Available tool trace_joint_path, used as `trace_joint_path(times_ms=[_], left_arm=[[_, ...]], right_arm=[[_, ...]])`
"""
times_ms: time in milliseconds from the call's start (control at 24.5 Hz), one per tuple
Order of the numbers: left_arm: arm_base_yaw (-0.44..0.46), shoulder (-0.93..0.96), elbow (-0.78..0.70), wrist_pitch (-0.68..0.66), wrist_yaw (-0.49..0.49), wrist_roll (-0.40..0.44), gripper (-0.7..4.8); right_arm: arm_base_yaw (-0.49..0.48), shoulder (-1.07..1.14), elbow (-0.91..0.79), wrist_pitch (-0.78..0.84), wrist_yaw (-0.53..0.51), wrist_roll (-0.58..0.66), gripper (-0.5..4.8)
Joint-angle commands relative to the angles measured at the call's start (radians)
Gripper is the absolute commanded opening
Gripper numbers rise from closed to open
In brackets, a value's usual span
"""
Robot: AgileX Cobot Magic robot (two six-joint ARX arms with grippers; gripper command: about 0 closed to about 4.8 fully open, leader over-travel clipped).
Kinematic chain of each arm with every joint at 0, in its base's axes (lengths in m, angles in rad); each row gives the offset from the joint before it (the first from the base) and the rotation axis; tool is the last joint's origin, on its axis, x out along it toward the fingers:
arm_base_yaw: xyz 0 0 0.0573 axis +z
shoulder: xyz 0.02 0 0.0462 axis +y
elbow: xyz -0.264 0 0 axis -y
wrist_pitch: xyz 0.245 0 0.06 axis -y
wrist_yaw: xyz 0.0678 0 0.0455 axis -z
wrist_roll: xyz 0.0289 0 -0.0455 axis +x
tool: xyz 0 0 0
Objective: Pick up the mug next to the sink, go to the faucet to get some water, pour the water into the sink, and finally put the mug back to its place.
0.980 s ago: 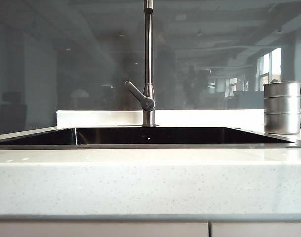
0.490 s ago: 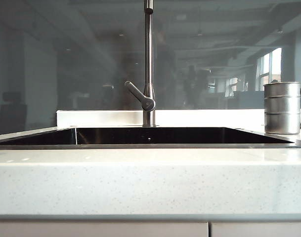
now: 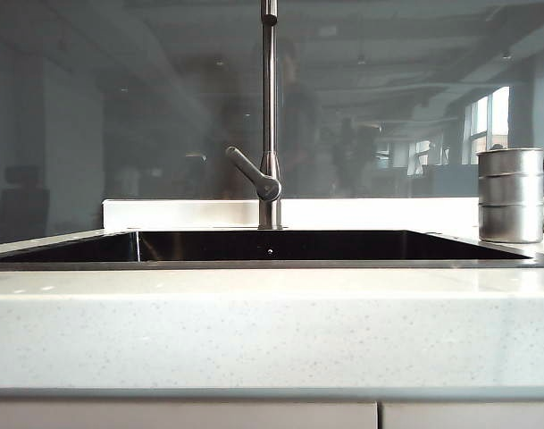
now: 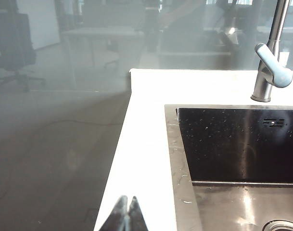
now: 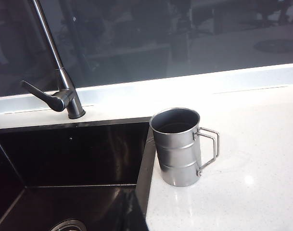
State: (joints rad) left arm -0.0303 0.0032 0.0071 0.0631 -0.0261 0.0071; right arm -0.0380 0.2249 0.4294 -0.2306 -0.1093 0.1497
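Observation:
The steel mug (image 3: 510, 195) stands upright on the pale counter at the right end of the sink (image 3: 254, 264), handle turned away from the basin. It looks empty in the right wrist view, where the mug (image 5: 177, 149) sits just beyond the sink's rim (image 5: 147, 159). My right gripper (image 5: 133, 204) is shut and empty, hanging over that rim short of the mug. My left gripper (image 4: 127, 201) is shut and empty above the counter beside the sink's other end (image 4: 177, 163). The faucet (image 3: 268, 116) rises behind the basin; no water runs. Neither gripper shows in the exterior view.
A dark glass wall (image 3: 120, 107) stands behind a low white upstand (image 3: 182, 213). The faucet's side lever (image 5: 45, 96) points away from the mug. A drain (image 4: 281, 225) lies in the basin floor. Pale counter (image 5: 252, 159) spreads out beside the mug.

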Motion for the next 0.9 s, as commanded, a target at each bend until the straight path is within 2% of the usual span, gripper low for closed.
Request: trace_joint_path(times_ms=[41, 735, 898], left_arm=[[-0.002, 0.0, 0.003, 0.005, 0.004, 0.004, -0.03], [-0.002, 0.0, 0.003, 0.005, 0.004, 0.004, -0.03], [-0.002, 0.0, 0.003, 0.004, 0.004, 0.004, -0.03]], right_arm=[[0.0, 0.0, 0.005, 0.017, -0.001, 0.004, -0.08], [0.002, -0.044, -0.005, 0.022, 0.008, 0.003, -0.08], [0.002, -0.141, -0.156, 0.201, 0.055, 0.003, -0.08]])
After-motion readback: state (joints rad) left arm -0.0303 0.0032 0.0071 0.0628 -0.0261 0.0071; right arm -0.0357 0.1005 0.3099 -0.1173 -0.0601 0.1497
